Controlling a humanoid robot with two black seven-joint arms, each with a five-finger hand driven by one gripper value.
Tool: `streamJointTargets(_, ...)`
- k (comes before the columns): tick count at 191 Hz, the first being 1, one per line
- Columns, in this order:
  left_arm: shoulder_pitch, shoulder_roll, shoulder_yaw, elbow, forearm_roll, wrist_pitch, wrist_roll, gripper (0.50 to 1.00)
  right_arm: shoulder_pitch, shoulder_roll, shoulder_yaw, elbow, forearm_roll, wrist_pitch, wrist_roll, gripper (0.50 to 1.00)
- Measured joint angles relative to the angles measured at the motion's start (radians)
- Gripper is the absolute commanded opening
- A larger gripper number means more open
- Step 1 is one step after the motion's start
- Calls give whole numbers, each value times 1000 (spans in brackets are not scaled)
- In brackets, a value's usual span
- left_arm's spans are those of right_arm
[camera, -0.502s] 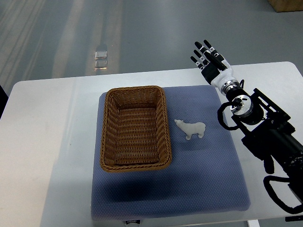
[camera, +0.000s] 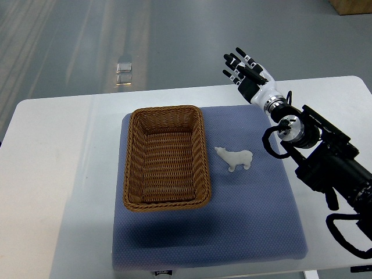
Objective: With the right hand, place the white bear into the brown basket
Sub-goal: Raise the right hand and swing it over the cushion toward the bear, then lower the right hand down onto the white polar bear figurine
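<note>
Nearest, well short of the fingers and to their left: brown basket [camera: 166, 157], holding nothing, set on the blue mat [camera: 244, 215] over the white worktop [camera: 52, 174]. Just beside its right rim, below the fingers, well apart from them: white bear [camera: 235, 157], ungrasped on the mat. Farthest: right hand [camera: 249, 74], fingers [camera: 232, 58] spread and empty, shifted left over the mat's far edge since half a second ago. Likely an early reach; grasp not yet begun.
</note>
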State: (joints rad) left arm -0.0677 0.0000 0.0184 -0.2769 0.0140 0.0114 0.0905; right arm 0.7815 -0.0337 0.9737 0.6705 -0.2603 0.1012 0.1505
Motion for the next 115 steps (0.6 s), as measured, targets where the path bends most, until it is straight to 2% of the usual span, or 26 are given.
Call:
streamJointTargets(33,-1,0,0,-3,0,-1,0,1000,85,-86,-204,20,-174,9,-14,924)
streamJointTargets(57,-1,0,-1,-4,0,-2,0,1000,164,-182,-373,79,-335,41,-80,924)
streamJointTargets(88,-1,0,-1,-4,0,-2,0,1000,357,-317,-654,161,-539,166,-230,924)
streamJointTargets(115,-1,0,0,-4,1,-2,0,1000,591,-379,-946,186,-583,312,-318,924)
